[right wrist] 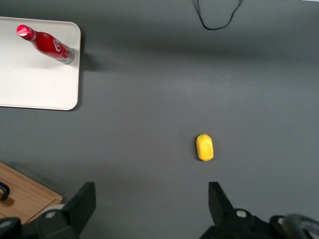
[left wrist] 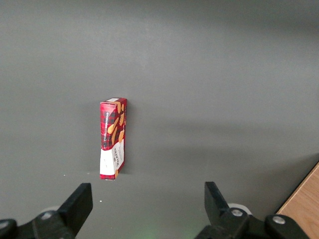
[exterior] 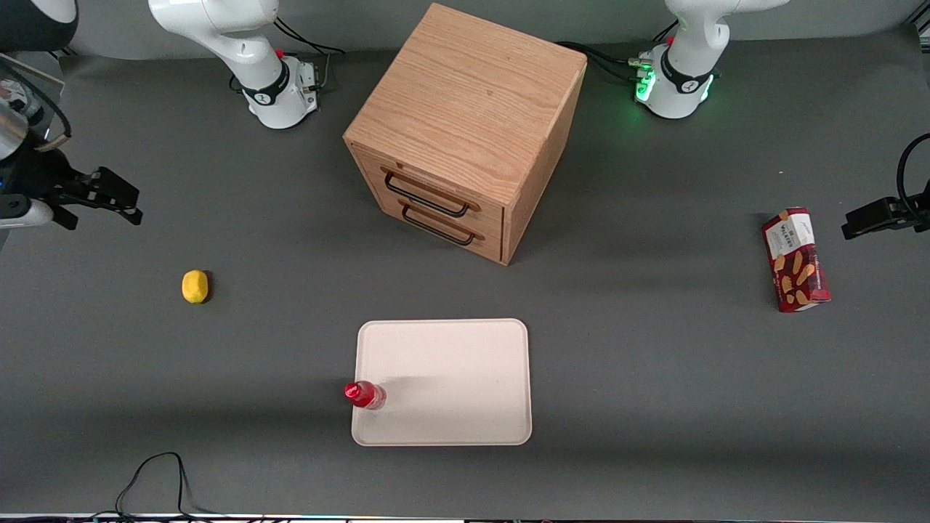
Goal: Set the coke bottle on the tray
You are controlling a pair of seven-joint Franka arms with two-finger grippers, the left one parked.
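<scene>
The small red coke bottle point(exterior: 365, 395) stands upright on the cream-white tray point(exterior: 450, 378), at the tray's corner nearest the front camera and toward the working arm's end. It also shows in the right wrist view point(right wrist: 47, 44), standing on the tray point(right wrist: 35, 79). My right gripper point(exterior: 109, 196) is open and empty, raised at the working arm's end of the table, well away from the tray. In its wrist view the gripper point(right wrist: 152, 199) hangs over bare grey table.
A yellow lemon point(exterior: 195, 286) lies on the table between my gripper and the tray; it also shows in the right wrist view point(right wrist: 205, 147). A wooden two-drawer cabinet point(exterior: 465, 131) stands farther from the camera than the tray. A red snack box point(exterior: 795, 259) lies toward the parked arm's end.
</scene>
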